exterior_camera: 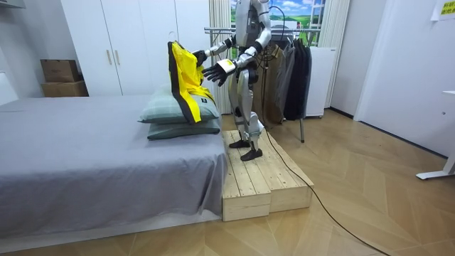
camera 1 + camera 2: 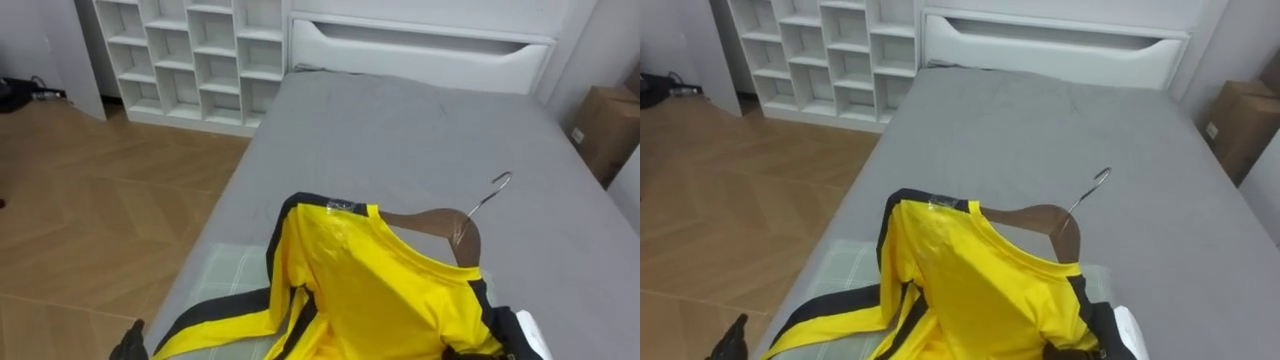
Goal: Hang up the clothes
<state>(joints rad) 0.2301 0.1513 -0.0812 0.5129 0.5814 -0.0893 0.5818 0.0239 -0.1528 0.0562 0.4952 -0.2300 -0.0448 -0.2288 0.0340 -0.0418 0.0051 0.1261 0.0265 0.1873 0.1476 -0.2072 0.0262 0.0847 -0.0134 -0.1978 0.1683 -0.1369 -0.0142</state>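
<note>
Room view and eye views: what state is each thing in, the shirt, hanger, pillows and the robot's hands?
Pillows: two, stacked on the bed.
Hanger: hook caught on nothing.
Yellow shirt: collar over the hanger, held up above the pillows.
Left hand: open, empty.
Right hand: at the shirt, grip hidden.

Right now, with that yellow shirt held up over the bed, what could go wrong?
The wooden hanger has both arms inside the shoulders of the yellow shirt, but the shirt may still slide off. The left hand is open and apart from it, so little would catch it. The rack of dark clothes stands behind the robot on its narrow wooden platform; turning there risks a misstep.
</note>
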